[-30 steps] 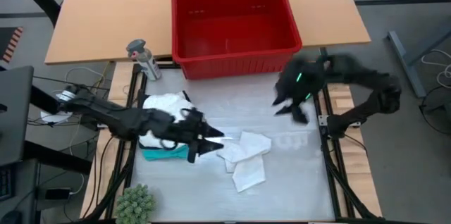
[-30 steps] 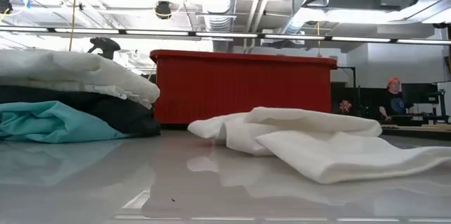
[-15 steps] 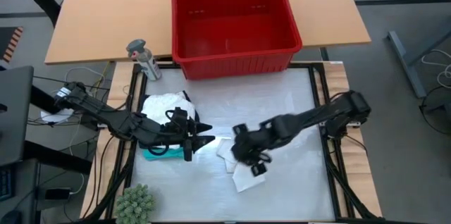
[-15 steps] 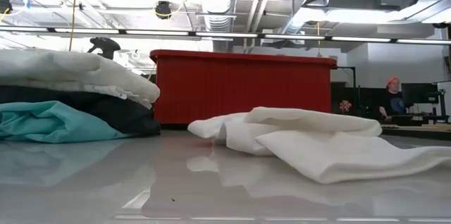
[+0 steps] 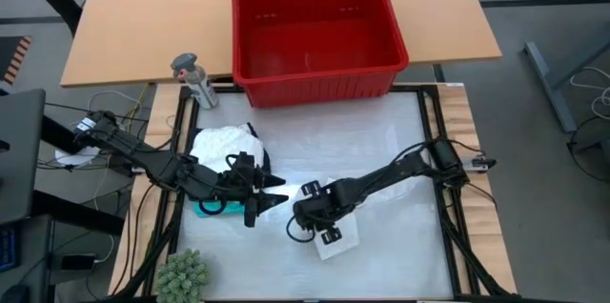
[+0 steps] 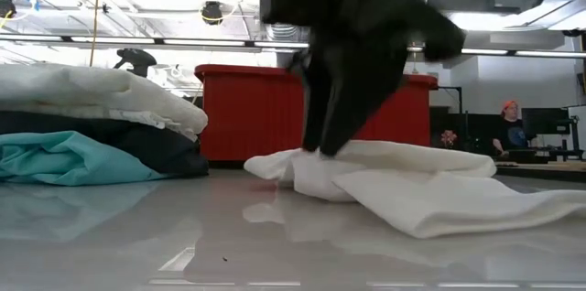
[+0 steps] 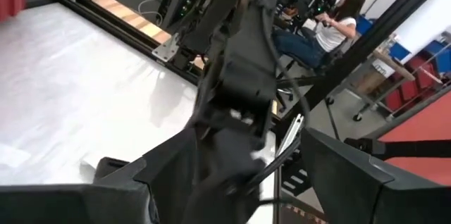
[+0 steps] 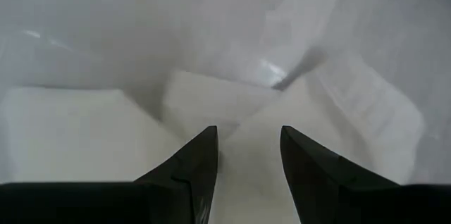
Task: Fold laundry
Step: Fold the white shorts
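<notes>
A crumpled white cloth [image 5: 343,238] lies on the table's middle, also seen in the low view [image 6: 439,190]. My right gripper [image 8: 248,139] has come down on it from above, open, its fingers over the cloth's left part [image 6: 316,158]. At the table's left stands a stack of laundry: a white garment [image 5: 221,141] on top, a black one [image 6: 137,140] under it, a teal one [image 6: 64,158] at the bottom. My left gripper [image 5: 269,195] hovers open beside the stack, pointing toward the right arm [image 7: 239,76], holding nothing. My right gripper points steeply down at the white cloth's left part [image 8: 246,111], with its two fingers apart. In the low view the fingertips [image 6: 316,149] reach the cloth's top. I cannot tell whether they touch it. The cloth lies in folds on the table.
A red basket [image 5: 319,31] stands at the table's far edge. A grey bottle [image 5: 193,79] is at the far left, a green plant [image 5: 183,274] at the near left corner. People sit in the room beyond [image 6: 508,131] [image 7: 331,27].
My right gripper has swung from beside the basket's right corner toward the table's near left and down onto the white cloth. The cloth lies as before. My left gripper has drawn back a little toward the stack.
</notes>
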